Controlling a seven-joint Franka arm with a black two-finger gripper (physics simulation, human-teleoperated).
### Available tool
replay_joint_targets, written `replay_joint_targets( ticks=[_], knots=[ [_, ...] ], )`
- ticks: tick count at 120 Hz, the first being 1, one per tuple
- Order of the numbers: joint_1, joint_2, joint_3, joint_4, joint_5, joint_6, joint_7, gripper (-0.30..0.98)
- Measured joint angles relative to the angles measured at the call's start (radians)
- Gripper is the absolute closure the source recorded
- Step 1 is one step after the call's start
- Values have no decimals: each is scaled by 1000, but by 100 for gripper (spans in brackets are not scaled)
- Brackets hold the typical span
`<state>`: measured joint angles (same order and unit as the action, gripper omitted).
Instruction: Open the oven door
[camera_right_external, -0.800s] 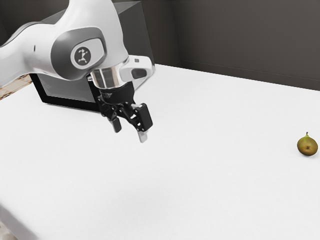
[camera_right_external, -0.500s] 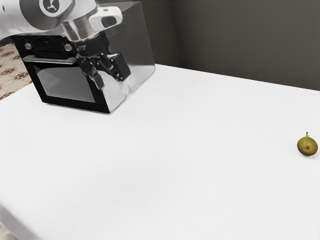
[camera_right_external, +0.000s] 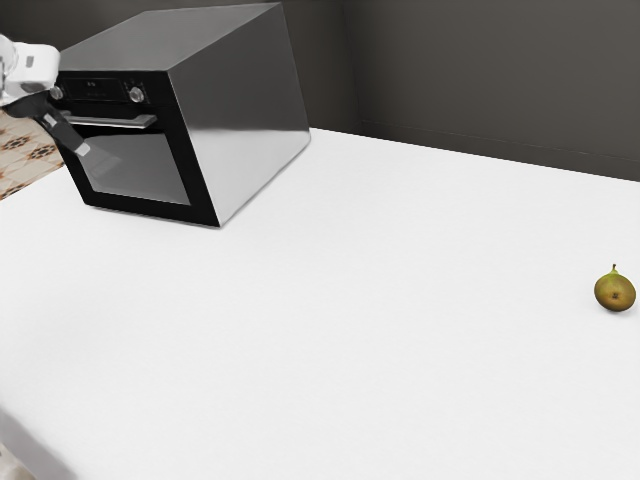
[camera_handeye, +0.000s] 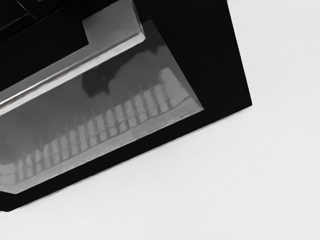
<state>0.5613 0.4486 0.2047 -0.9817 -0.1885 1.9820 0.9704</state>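
Observation:
My gripper is at the exterior view's left edge, in front of the oven door's left part and near the handle; part of my hand is outside that view. Whether it touches the handle cannot be told. The black-fronted oven has its door shut, with a dark glass window. A silver bar handle runs along the door's top, below the knobs. In the wrist view, the handle crosses above the reflective window of the door.
The white tabletop spreads before and beside the oven. A greenish-brown fruit lies far off at the exterior view's right. Dark walls rise behind the table.
My hand has swung from in front of the oven's right side toward the exterior view's left, uncovering most of the oven. Oven, door and fruit have stayed put.

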Motion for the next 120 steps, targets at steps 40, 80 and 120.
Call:
replay_joint_targets(
  ticks=[40,80,120],
  knots=[
    [2,178,-5,18,-35,442,283,0],
    [3,279,0,66,-24,697,386,0],
    [-15,302,-19,74,-16,768,439,0]
  ],
)
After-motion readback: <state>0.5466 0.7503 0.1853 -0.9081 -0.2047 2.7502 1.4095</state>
